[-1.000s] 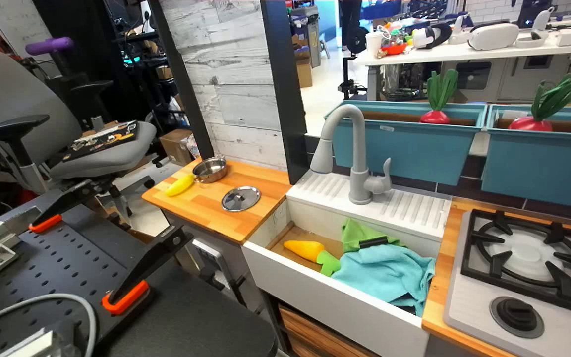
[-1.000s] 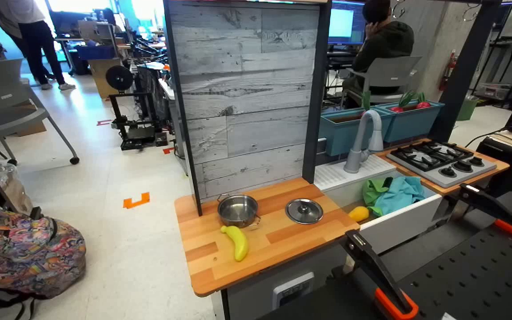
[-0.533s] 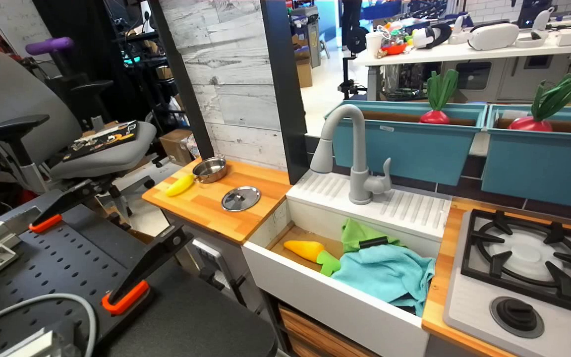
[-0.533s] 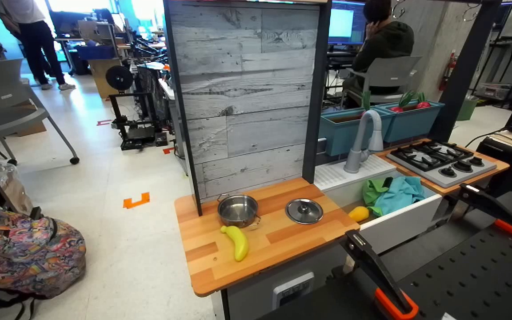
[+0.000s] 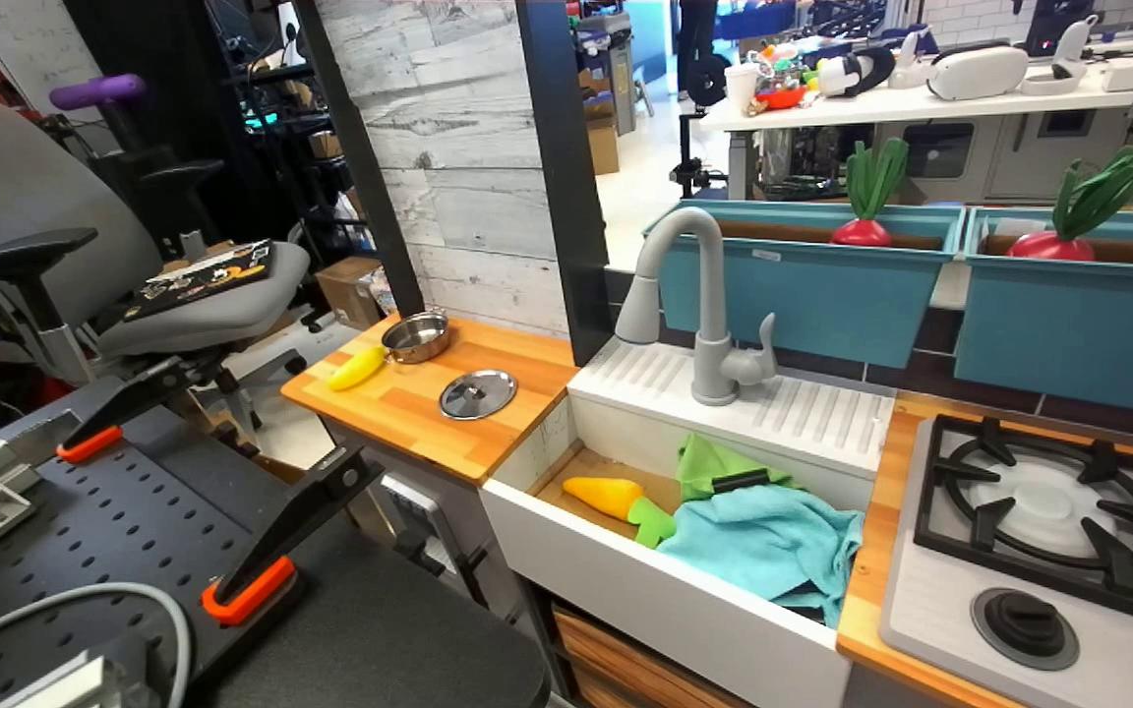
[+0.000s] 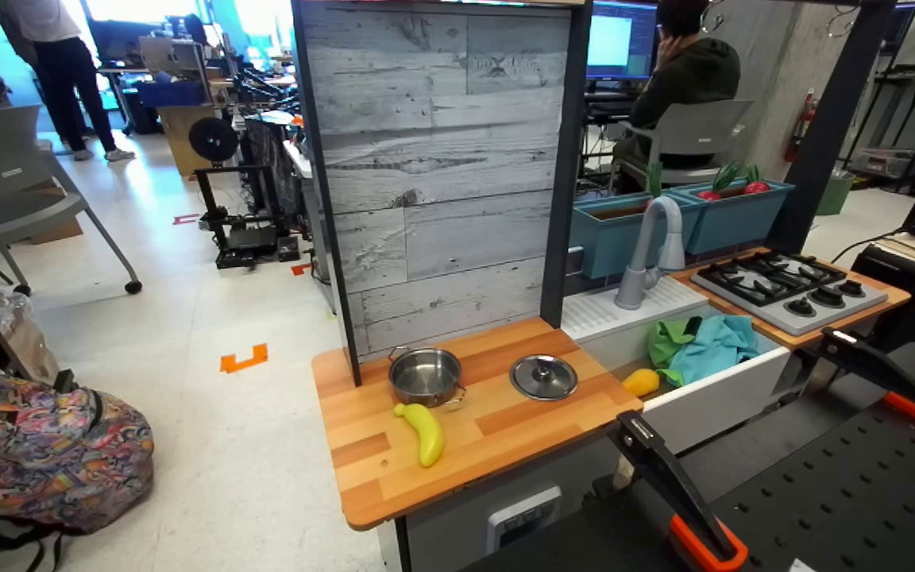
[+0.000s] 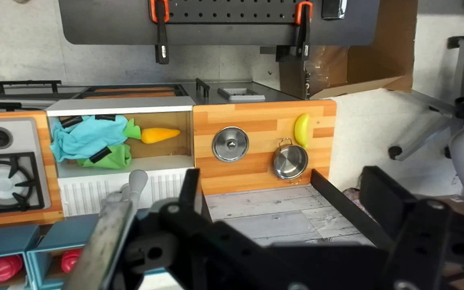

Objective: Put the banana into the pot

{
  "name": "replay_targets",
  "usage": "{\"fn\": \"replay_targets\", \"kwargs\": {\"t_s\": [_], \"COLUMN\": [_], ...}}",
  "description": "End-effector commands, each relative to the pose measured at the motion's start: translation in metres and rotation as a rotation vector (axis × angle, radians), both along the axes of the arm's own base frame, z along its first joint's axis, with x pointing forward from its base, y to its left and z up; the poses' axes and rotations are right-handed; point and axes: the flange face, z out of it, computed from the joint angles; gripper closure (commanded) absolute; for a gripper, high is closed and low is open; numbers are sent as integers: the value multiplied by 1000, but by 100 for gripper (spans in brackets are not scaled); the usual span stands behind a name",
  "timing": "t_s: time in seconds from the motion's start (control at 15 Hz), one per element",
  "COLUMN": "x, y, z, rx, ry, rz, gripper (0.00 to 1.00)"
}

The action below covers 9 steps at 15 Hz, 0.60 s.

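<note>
A yellow toy banana (image 5: 357, 368) lies on the wooden counter (image 6: 497, 469), seen in both exterior views (image 6: 428, 437) and the wrist view (image 7: 301, 129). A small steel pot (image 5: 417, 337) stands upright and uncovered right beside the banana's end; I cannot tell if they touch. The pot (image 6: 426, 380) looks empty, also in the wrist view (image 7: 291, 162). Its lid (image 6: 543, 377) lies flat on the counter apart from it (image 7: 230, 144). My gripper (image 7: 281, 177) is open and empty, fingers wide apart, high above the counter. It is out of both exterior views.
A grey plank panel (image 6: 442, 175) with black posts rises behind the pot. Beside the counter is a sink (image 5: 665, 600) with cloths (image 5: 763, 536) and an orange toy vegetable (image 5: 606, 495). A grey faucet (image 5: 712, 295) stands behind it. A stove (image 5: 1029, 521) lies beyond.
</note>
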Motion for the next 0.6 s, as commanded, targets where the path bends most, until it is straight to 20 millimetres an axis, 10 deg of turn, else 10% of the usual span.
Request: {"fn": "replay_targets", "kwargs": {"t_s": [0.0,0.53], "x": [34,91], "y": [35,116], "z": [-24,-137], "rx": [-49,-157], "ry": [15,114], "rz": [44,224], "gripper": [0,0]}}
